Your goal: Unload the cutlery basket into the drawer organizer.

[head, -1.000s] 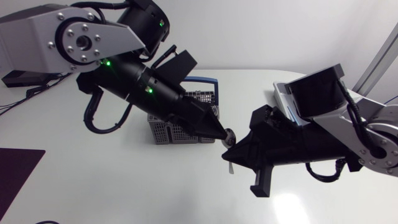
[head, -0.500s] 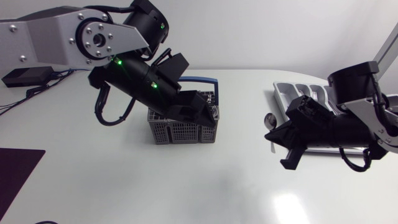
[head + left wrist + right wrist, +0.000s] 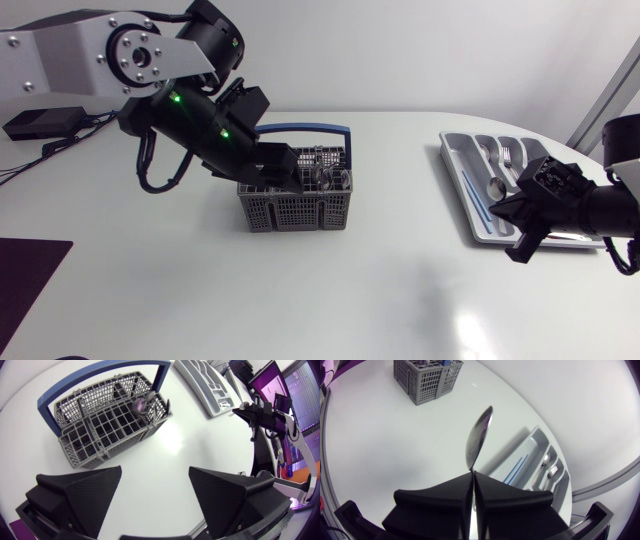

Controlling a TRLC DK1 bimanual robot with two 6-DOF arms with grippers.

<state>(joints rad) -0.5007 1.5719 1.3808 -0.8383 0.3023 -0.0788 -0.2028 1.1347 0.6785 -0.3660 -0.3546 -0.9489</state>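
1. The cutlery basket (image 3: 295, 212) is a grey mesh box with a blue hoop handle (image 3: 310, 128), standing upright on the white desk (image 3: 380, 290) left of the middle
2. The left arm comes in from the left side and angles down to the basket, with the left tool (image 3: 298, 176) just above the basket's near-left part
3. In the left wrist view the left tool (image 3: 155, 471) is released: its two wedge fingers stand wide apart with nothing between them, and the basket (image 3: 100, 430) lies ahead of them on the desk
4. A piece of cutlery with a rounded, shiny bowl (image 3: 141, 404) stands in a far corner compartment of the basket, and most of the other cells seen from this view look bare
5. The drawer organizer (image 3: 455, 170) is a light grey tray at the right side of the desk, well apart from the basket
6. It holds a spoon and a fork in its far compartments and two thin blue sticks (image 3: 476, 197) in a long slot
7. The right arm comes in from the right side, and the right tool (image 3: 508, 208) is over the organizer's near end
8. In the right wrist view the right tool (image 3: 472, 473) is clenched on a spoon (image 3: 479, 435), gripping its handle from both sides
9. The bowl points ahead of the fingertips, with the organizer (image 3: 532, 442) just beside and below it
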